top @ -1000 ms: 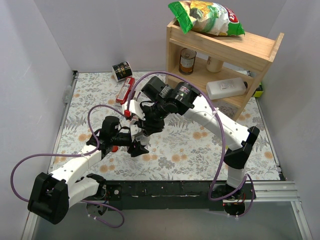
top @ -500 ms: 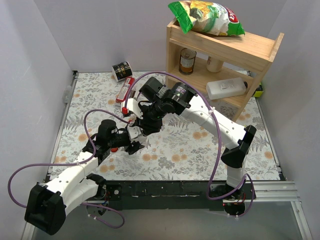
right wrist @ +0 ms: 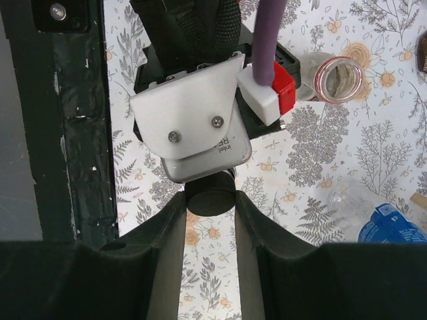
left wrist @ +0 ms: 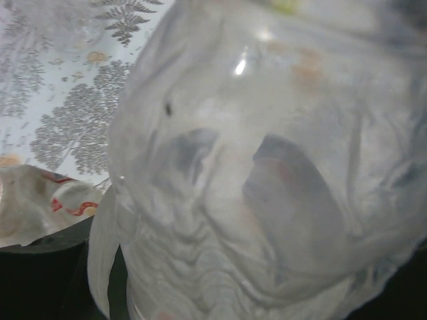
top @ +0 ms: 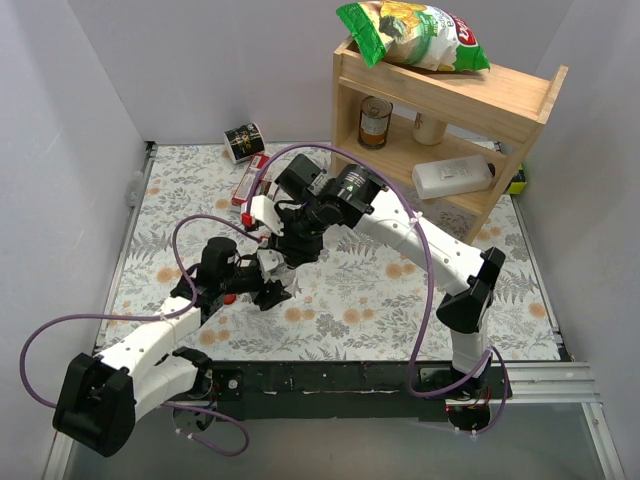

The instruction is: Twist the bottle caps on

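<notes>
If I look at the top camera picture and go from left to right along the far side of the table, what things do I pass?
black can → brown jar on the wooden shelf → white jug lying on the lower board.

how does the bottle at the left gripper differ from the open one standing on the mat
The held bottle fills the left wrist view, pressed close at the left gripper; the open bottle stands on the floral mat, nothing gripping it. The held bottle's wall looks dented and creased; the open bottle shows only its round uncapped mouth from above. Both are clear plastic.
</notes>
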`<action>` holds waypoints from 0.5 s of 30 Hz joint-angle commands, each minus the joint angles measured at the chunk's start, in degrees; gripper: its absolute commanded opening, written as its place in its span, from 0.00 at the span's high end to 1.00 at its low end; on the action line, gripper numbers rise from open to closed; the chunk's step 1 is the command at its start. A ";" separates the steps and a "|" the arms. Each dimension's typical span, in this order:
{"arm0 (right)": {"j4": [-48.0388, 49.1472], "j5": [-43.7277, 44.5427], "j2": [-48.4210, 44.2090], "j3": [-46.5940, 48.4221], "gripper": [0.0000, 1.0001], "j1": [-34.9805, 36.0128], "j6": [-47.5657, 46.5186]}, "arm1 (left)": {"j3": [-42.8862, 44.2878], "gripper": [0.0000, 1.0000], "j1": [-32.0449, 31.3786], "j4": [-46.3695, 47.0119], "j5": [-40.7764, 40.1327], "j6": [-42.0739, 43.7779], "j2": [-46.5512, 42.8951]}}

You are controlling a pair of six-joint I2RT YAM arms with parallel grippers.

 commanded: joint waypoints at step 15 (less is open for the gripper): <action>-2.34 5.69 2.08 2.52 0.87 4.22 -4.60 | 5.90 1.00 0.04 0.16 12.28 -7.71 4.21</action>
